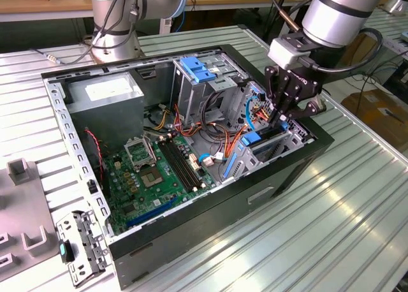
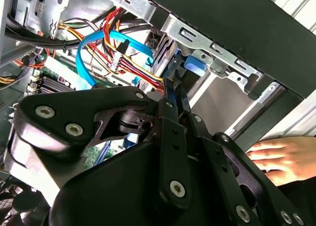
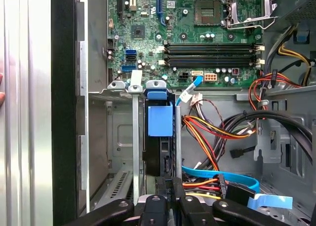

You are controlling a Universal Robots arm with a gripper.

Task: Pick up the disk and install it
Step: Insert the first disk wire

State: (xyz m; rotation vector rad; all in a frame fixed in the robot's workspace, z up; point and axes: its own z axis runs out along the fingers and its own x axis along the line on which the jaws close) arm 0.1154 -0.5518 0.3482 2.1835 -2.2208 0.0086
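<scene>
The disk (image 1: pixel 255 139), dark-bodied with a bright blue carrier, stands on edge in the drive bay at the corner of the open computer case on the exterior view's right. In the first wrist view the disk (image 3: pixel 160 120) sits between the bay's metal rails with its blue tab showing. My gripper (image 1: pixel 282 116) hangs right over that bay, its black fingers (image 2: pixel 174 117) drawn close together on the disk's end. The gripper (image 3: pixel 170 184) meets the disk's dark body, and the blue carrier edge (image 2: pixel 190 68) shows just past the fingertips in the second wrist view.
The open case (image 1: pixel 306 171) holds a green motherboard (image 1: pixel 159 171), a tall metal cage with a light-blue latch (image 1: pixel 199 69), and orange, red and blue cables (image 3: pixel 222 132) beside the bay. A person's hand (image 2: pixel 276 154) rests outside the case wall. A second arm's base (image 1: pixel 115 24) stands behind.
</scene>
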